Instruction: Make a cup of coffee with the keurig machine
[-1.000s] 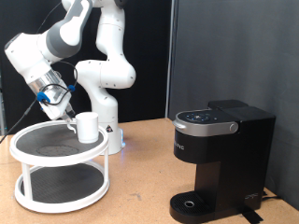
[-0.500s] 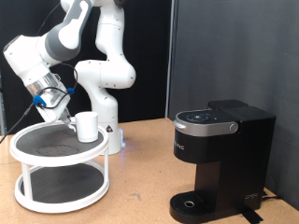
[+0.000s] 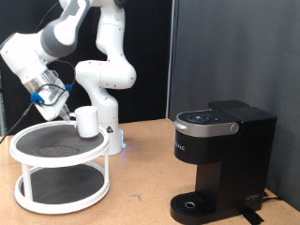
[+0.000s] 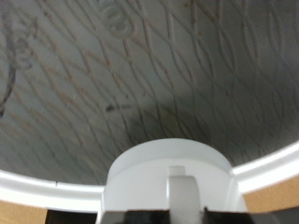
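Lifted since a second ago, the plain white ceramic cup [image 3: 87, 121] hangs just above the top shelf of the white round two-tier stand [image 3: 58, 157], carried by the hand [image 3: 58, 110], which pinches its handle; the wrist view shows the cup [image 4: 170, 177] directly below the fingers. Well apart from the hand, the black boxy keurig machine [image 3: 222, 159] sits on the wooden bench [image 3: 141, 187], lid closed.
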`<state>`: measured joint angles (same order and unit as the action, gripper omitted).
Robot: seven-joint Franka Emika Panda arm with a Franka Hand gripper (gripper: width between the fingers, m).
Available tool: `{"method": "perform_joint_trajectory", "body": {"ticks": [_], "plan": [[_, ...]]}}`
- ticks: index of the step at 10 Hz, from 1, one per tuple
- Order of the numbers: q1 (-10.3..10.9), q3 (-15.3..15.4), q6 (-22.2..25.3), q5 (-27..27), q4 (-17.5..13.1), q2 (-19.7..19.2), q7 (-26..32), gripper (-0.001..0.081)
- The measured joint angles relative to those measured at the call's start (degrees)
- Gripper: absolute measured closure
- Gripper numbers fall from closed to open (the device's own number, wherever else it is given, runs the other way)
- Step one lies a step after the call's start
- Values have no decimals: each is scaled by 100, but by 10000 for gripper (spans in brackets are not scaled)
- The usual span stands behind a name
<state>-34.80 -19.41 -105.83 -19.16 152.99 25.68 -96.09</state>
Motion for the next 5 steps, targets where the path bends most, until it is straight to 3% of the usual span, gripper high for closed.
{"method": "perform_joint_trajectory", "body": {"ticks": [4, 5], "plan": [[-22, -130, 877, 11, -593, 150, -72, 805], [-22, -129, 840, 10, -572, 150, -65, 805]]}}
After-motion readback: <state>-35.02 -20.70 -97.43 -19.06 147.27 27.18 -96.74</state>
